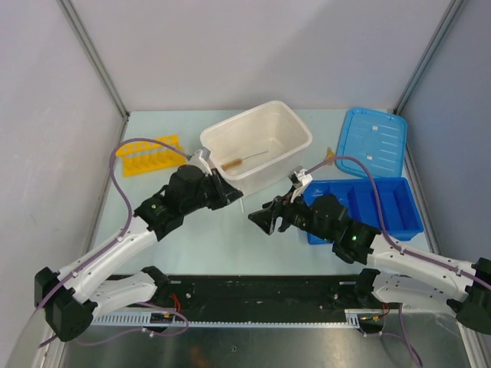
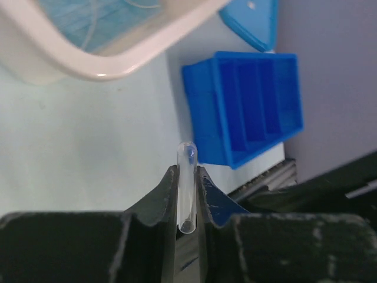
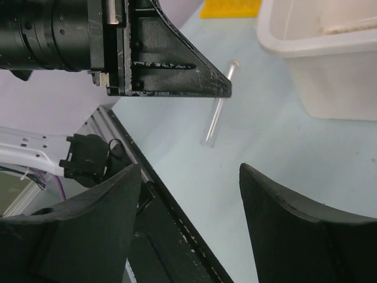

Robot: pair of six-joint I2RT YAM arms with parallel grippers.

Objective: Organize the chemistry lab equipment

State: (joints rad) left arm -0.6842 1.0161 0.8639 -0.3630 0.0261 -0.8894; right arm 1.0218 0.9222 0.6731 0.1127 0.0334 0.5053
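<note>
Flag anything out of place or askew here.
The wire brush lies loose and slanted in the white tub, which itself sits skewed. The blue lid lies off, behind the blue divided tray. Nothing looks spilled or broken.

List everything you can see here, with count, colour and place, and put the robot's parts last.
tub: one, white, far centre of the table
brush: one, thin with tan bristles, lying in the tub
rack: one, yellow with holes, far left, beside the tub
lid: one, blue, far right
tray: one, blue and divided, right side, nearer than the lid
amber bit: one, between tub and lid, too small to identify
tube: one, clear, held near the tub
table: one, pale green
left arm: white and black
right arm: white and black
left end effector: shut on the tube
right end effector: open, empty, facing the tube
</note>
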